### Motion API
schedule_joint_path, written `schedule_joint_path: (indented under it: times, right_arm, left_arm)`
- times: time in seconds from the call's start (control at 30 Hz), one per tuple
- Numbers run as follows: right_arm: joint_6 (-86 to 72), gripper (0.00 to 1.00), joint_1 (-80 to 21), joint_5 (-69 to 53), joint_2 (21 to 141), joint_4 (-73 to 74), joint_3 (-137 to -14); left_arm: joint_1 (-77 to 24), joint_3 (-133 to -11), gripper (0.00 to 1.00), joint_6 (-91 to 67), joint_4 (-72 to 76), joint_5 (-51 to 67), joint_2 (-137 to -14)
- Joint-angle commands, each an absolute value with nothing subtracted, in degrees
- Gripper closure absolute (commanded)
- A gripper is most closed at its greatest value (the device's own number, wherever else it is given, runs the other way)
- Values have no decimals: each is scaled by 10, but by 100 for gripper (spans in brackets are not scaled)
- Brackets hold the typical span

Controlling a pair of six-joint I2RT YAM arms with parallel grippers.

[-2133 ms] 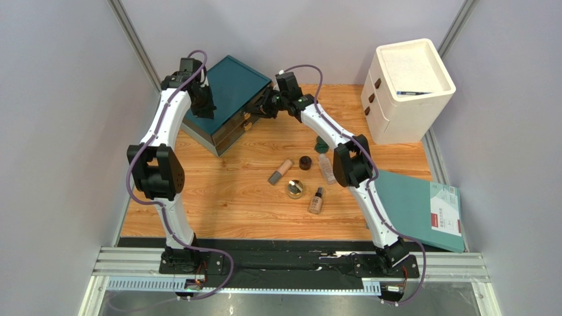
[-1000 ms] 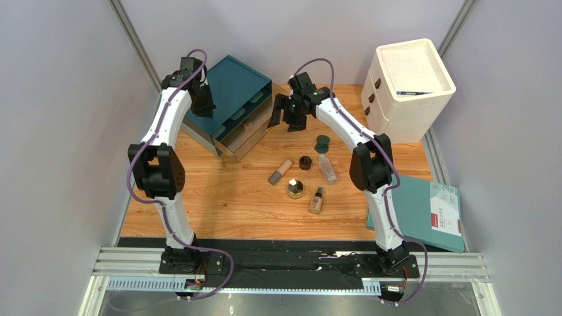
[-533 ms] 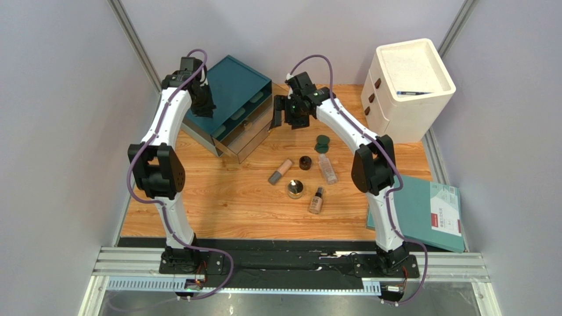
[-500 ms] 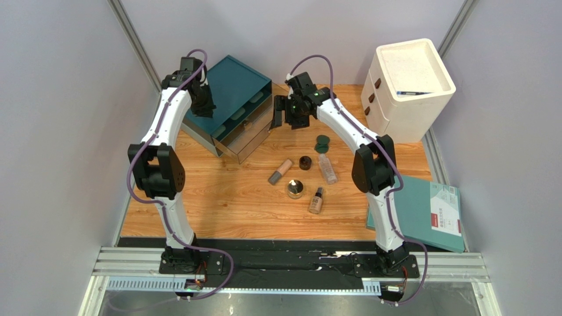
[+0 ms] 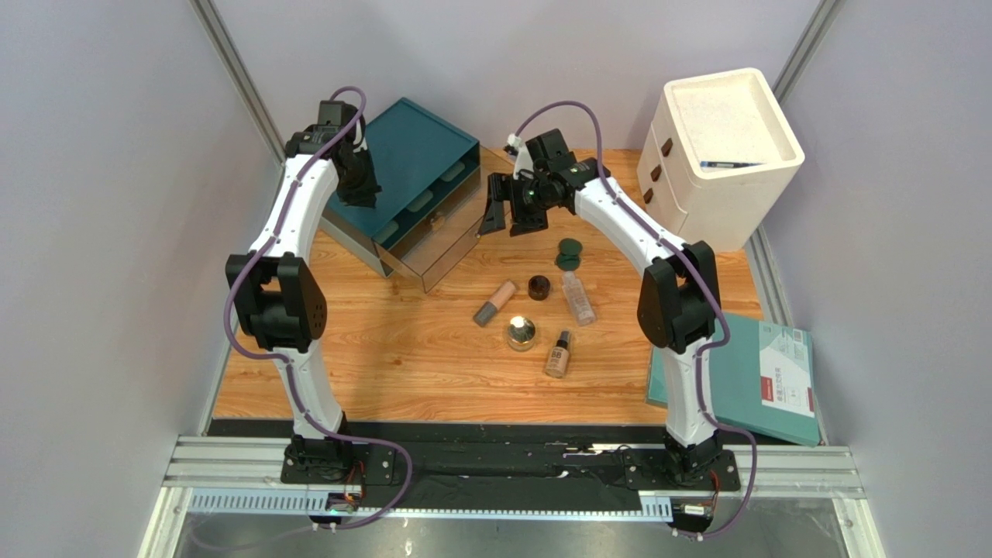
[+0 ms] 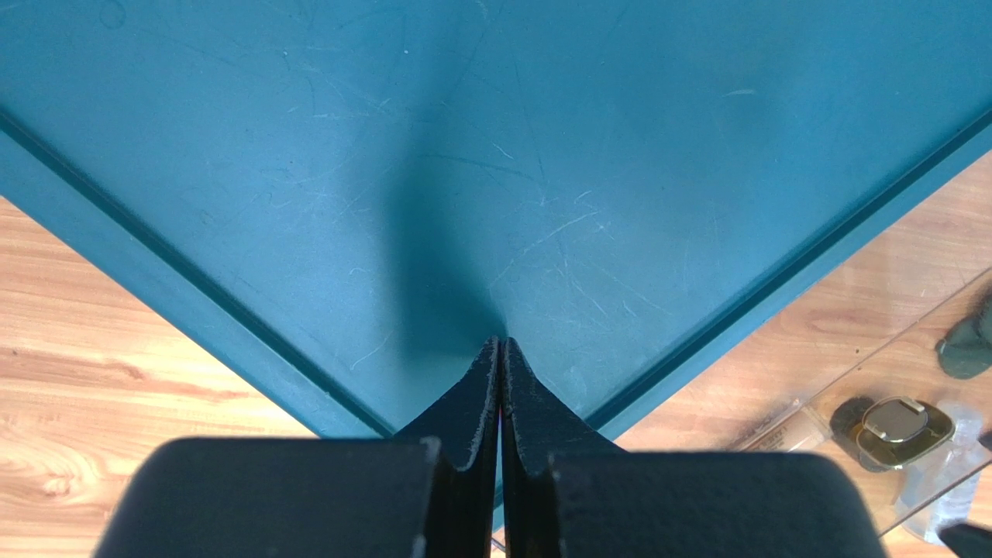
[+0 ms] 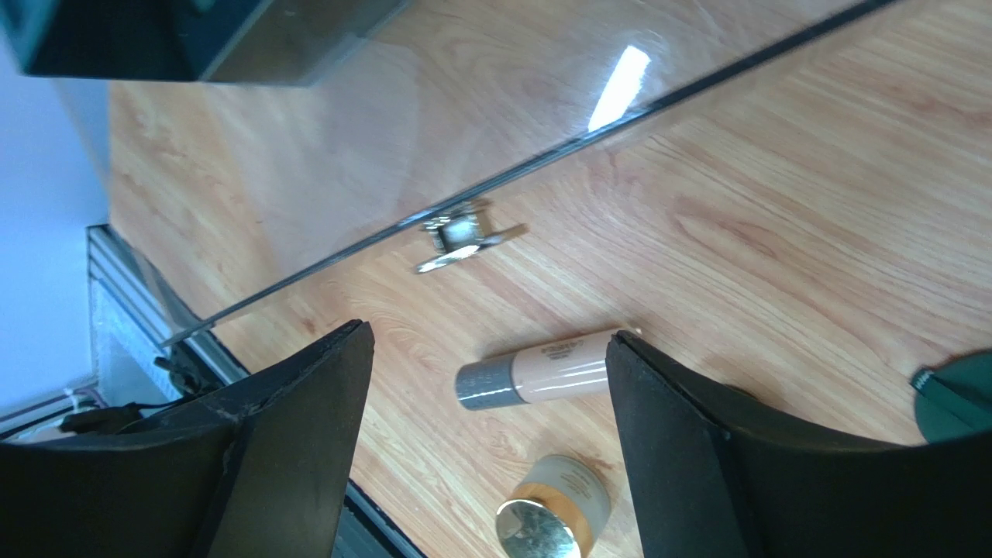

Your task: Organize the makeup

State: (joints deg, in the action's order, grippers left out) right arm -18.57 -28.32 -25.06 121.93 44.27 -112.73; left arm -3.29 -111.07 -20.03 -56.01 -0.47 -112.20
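The makeup lies loose on the wooden table: a beige tube with grey cap, a dark brown round jar, a clear bottle, a gold round compact, a beige black-capped bottle and a dark green piece. My right gripper hangs open and empty above the table, just right of the pulled-out clear drawer. My left gripper is shut, its tips resting on top of the teal drawer box.
The drawer's gold handle faces the makeup. A white drawer cabinet stands at the back right. A teal folder lies at the right edge, beside the right arm.
The clear drawer has slid out of the teal box. My right gripper has let go of its handle and drawn back to the right. The left arm has stayed put.
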Motion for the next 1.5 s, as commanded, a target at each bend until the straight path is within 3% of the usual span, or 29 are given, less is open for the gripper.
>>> schedule_joint_path:
  times: [0.0,0.17,0.33,0.53,0.83,1.03,1.4,1.47]
  right_arm:
    - [-180,22,-285,-299,1181,410,-1160]
    - [-165,22,-286,-265,1179,460,-1161]
    - [-137,22,-284,-202,1162,526,-1086]
    - [-127,18,-285,-101,1120,492,-967]
    - [-137,15,-284,82,1138,547,-978]
    - [-146,16,-275,97,1121,550,-937]
    - [-170,28,-254,102,1134,520,-855]
    - [-174,51,-250,84,1136,503,-839]
  left_arm:
    - [-29,-1098,100,-181,-594,-20,-1136]
    - [-29,-1095,100,-180,-595,-16,-1136]
    - [-29,-1092,100,-178,-595,-14,-1135]
    - [-29,-1086,100,-171,-595,-10,-1131]
    - [-29,-1072,100,-170,-595,-7,-1128]
    - [-29,-1071,100,-171,-595,-5,-1129]
    - [-29,-1061,100,-171,-595,-4,-1133]
    - [-29,-1060,100,-170,-595,-4,-1133]
